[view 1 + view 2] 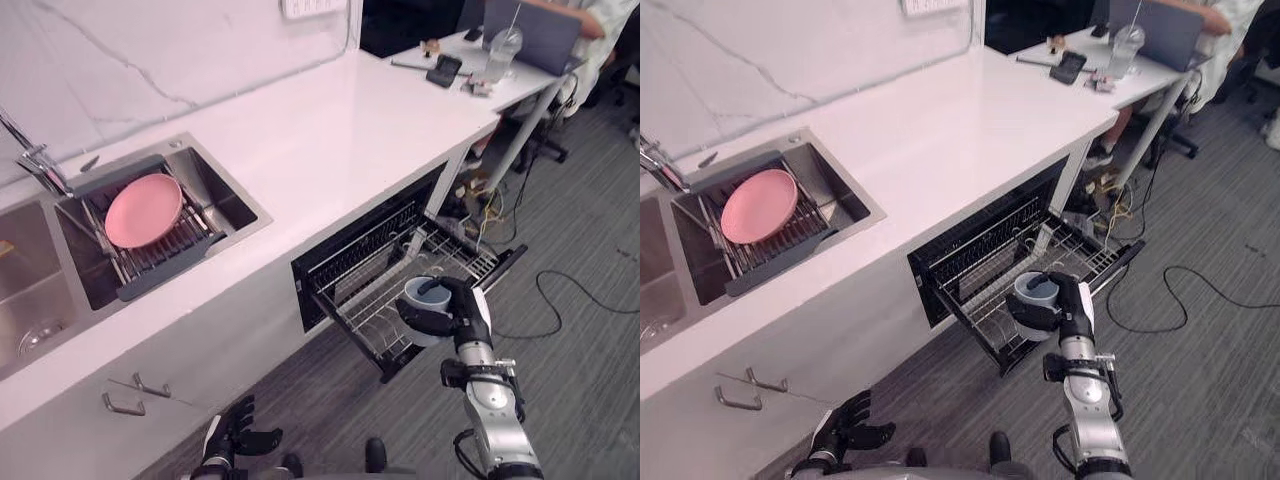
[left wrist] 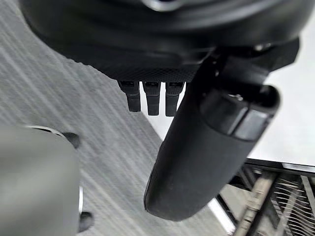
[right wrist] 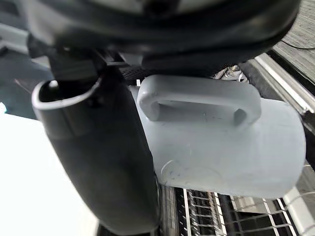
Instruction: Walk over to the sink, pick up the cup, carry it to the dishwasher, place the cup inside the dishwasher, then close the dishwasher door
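A pale blue-grey cup point(image 1: 427, 299) with a handle point(image 3: 197, 98) is held upright in my right hand point(image 1: 462, 308), whose fingers and thumb point(image 3: 106, 162) curl round it. It hangs just above the pulled-out wire rack point(image 1: 385, 322) of the dishwasher point(image 1: 360, 250), which stands open under the white counter point(image 1: 330, 120). The sink point(image 1: 160, 215) lies at the left, with a pink plate point(image 1: 143, 210) on a drying rack in it. My left hand point(image 1: 235, 432) hangs low by the cabinet front, with its fingers point(image 2: 152, 96) relaxed over the grey floor.
A desk point(image 1: 505, 75) with a laptop, a plastic cup and a phone stands at the far right, with a seated person behind it. Cables point(image 1: 560, 300) trail on the floor past the dishwasher rack. The tap point(image 1: 40, 160) stands at the sink's left. Cabinet handles point(image 1: 135, 395) show below the counter.
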### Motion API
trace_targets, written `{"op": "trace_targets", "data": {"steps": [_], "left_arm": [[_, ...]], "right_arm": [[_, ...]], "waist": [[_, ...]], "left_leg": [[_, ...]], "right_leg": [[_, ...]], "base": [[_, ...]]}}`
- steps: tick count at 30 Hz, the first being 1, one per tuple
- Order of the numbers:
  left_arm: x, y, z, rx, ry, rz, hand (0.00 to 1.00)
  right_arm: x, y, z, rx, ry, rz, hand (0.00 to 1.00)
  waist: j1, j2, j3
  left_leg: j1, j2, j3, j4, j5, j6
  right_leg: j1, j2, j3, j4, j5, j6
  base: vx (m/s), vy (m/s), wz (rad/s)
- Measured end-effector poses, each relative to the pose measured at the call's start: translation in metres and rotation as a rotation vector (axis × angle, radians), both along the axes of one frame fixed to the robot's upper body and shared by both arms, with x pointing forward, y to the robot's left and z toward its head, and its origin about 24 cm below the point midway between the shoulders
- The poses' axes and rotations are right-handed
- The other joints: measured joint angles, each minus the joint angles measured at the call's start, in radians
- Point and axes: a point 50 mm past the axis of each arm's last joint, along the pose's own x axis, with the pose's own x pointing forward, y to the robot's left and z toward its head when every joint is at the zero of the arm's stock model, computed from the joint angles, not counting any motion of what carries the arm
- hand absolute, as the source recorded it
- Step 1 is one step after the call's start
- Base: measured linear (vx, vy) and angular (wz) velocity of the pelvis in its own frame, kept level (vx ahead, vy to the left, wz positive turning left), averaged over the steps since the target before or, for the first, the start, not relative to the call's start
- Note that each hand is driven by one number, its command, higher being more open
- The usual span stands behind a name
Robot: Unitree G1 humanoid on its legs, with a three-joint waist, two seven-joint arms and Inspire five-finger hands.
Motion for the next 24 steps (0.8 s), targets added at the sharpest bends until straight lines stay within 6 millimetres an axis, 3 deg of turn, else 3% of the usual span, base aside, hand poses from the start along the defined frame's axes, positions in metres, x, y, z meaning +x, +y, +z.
{"op": "trace_targets", "data": {"steps": [3, 11, 24], "left_arm": [[0.008, -0.001, 0.002, 0.000, -0.020, -0.005, 0.90], [0.041, -0.009, 0.016, -0.004, -0.139, -0.029, 0.90], [0.059, -0.029, 0.028, -0.051, -0.243, -0.012, 0.90]], "right_arm": [[0.012, 0.003, 0.006, -0.016, -0.022, 0.025, 0.30], [0.054, 0.013, 0.058, -0.068, -0.210, 0.069, 0.30], [0.075, 0.021, 0.096, -0.089, -0.349, 0.024, 0.30]], "waist": [[0.007, 0.008, 0.041], [0.039, 0.031, 0.180], [0.073, 0.046, 0.223]], "left_leg": [[-0.027, -0.001, -0.006, 0.013, 0.000, 0.000], [-0.174, 0.021, -0.012, 0.135, -0.014, 0.002], [-0.260, 0.046, -0.013, 0.165, -0.002, -0.014]], "right_leg": [[-0.020, -0.002, -0.006, 0.007, 0.000, 0.000], [-0.164, -0.003, -0.009, 0.130, -0.015, -0.009], [-0.274, 0.018, -0.016, 0.213, -0.035, -0.030]], "base": [[-0.01, 0.004, 0.08], [-0.11, -0.006, 0.03], [-0.04, -0.017, 0.01]]}}
